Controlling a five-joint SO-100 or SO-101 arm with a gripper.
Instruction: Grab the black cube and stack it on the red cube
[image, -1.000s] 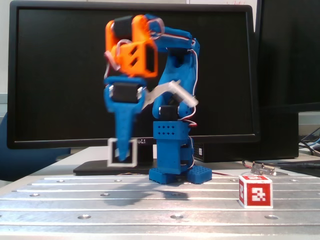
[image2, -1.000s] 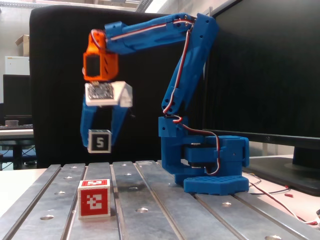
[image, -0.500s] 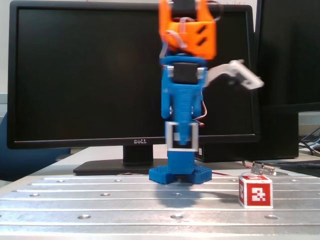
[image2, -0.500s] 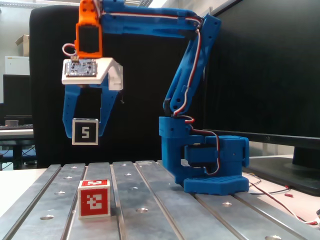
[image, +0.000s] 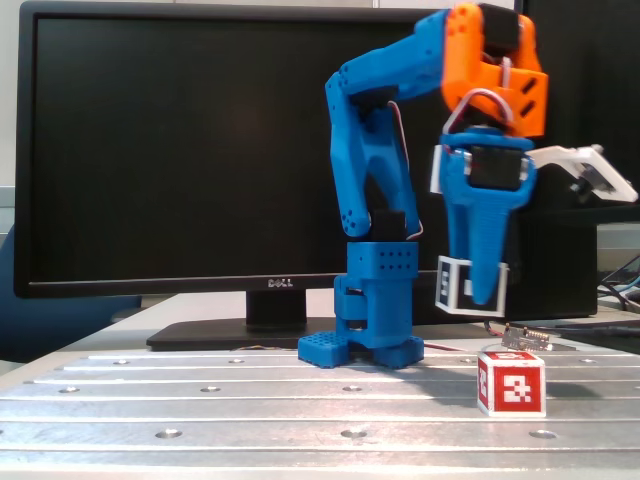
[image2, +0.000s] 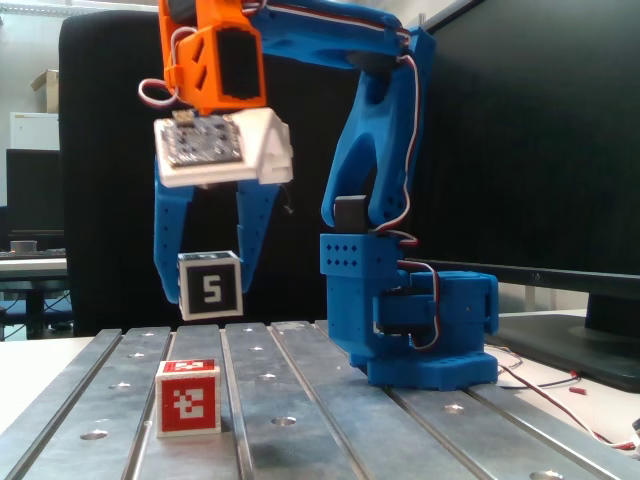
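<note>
The black cube (image2: 211, 285), white faces with a black "5" marker, hangs in the air between the blue fingers of my gripper (image2: 205, 290). In a fixed view the cube (image: 455, 287) shows partly behind a blue finger, gripper (image: 480, 295) pointing down. The red cube (image2: 188, 398) sits on the slotted metal table, in front of and below the held cube. In the other fixed view the red cube (image: 512, 382) sits a little left of the gripper, lower down. The black cube is well above the red cube, not touching it.
The blue arm base (image: 372, 310) stands on the slotted metal table (image: 200, 400). A black Dell monitor (image: 180, 150) stands behind it. A small metal hinge-like part (image: 525, 337) lies behind the red cube. Wires (image2: 560, 385) trail at the right of the base.
</note>
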